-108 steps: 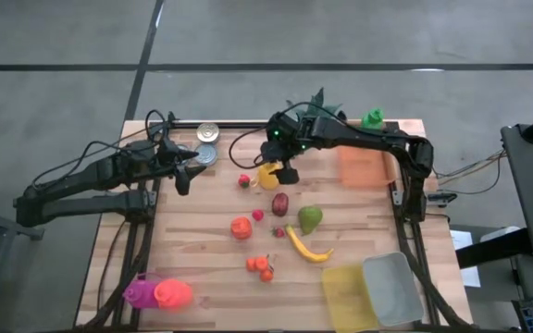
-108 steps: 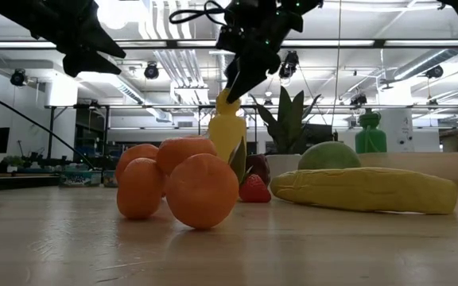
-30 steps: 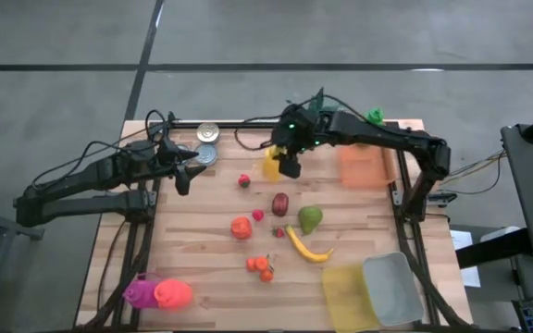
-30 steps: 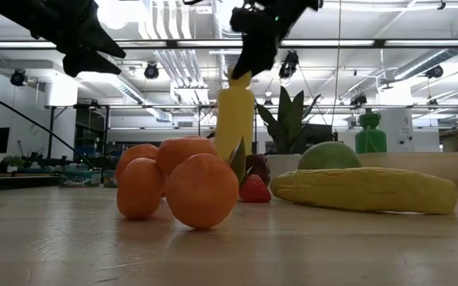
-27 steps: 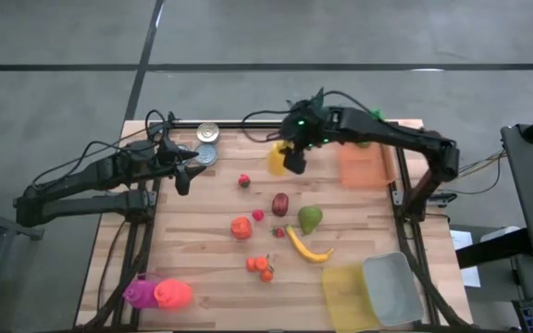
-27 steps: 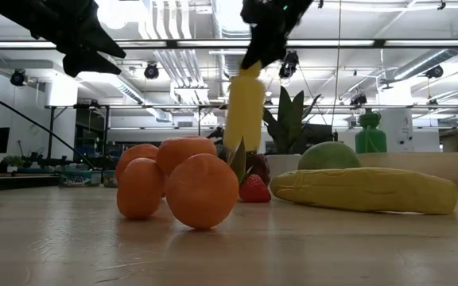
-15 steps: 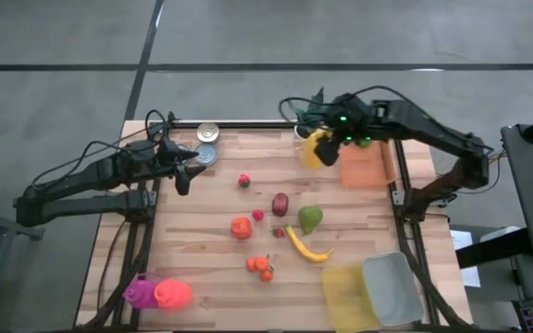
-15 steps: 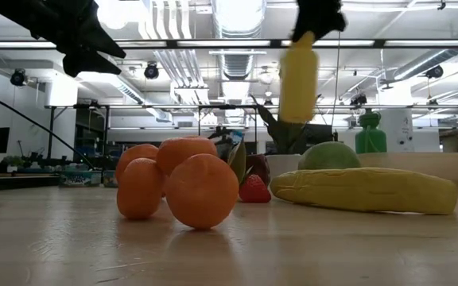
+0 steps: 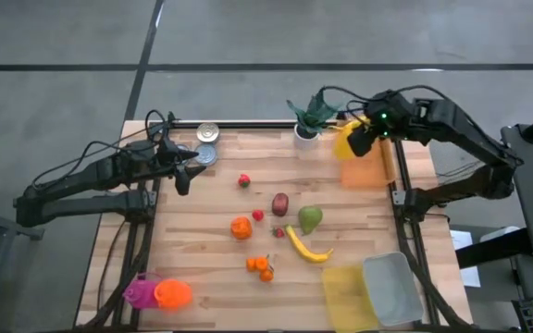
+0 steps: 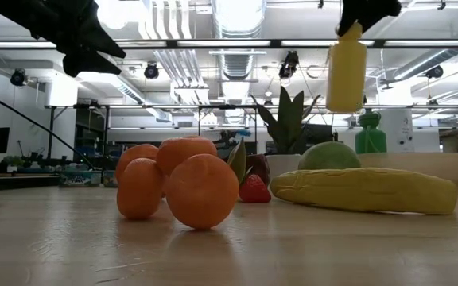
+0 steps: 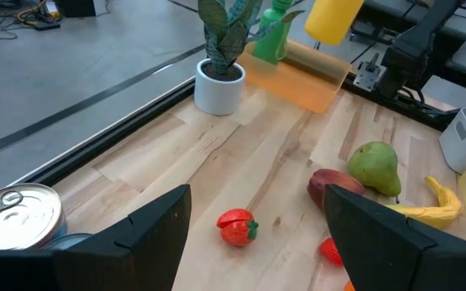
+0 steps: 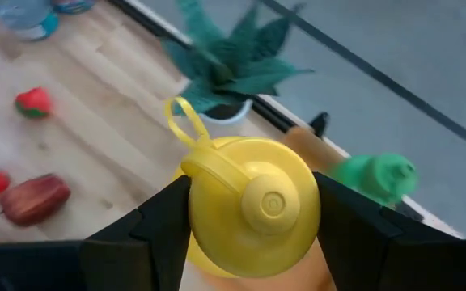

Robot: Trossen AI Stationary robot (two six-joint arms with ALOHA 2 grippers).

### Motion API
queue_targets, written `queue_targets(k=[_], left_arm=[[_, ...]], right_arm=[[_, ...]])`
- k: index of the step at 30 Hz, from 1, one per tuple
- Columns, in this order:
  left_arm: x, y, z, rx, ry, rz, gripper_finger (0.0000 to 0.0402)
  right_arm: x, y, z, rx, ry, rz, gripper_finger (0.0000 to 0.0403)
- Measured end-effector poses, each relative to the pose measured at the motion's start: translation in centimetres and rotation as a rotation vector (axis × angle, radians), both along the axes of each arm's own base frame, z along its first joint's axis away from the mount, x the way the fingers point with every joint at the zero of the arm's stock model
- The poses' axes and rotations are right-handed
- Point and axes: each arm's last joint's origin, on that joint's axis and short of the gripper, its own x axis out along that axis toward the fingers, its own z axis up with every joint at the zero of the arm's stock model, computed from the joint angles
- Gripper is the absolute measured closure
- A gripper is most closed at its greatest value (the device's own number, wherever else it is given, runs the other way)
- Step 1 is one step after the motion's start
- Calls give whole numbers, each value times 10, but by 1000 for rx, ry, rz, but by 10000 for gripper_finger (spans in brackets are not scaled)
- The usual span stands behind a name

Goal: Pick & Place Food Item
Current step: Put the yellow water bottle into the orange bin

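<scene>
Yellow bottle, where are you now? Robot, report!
Right gripper shut on yellow bottle, lifted above the orange tray. Left gripper open, waiting by the cans. Potted plant beside the path, not touching.

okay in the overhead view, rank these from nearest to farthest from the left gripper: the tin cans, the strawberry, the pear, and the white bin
From the left gripper:
1. Tin cans, right beside it at the table's back-left.
2. Strawberry, a little farther toward the middle.
3. Pear, mid-table, on the right arm's side.
4. White bin, at the front-right corner.
</scene>
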Motion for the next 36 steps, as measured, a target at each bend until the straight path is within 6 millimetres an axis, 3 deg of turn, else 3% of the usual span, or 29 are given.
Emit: queue_targets(k=[6,23,36], left_arm=[[0,0,0,0,0,0,116],[0,0,0,0,0,-1,116],[0,0,0,0,0,0,115]], right_arm=[[-7,-19,-10,20,16,-136,190],[-2,-82,-65,19,17,-396,190],[-3,-103,-108,-5,-18,-464,190]])
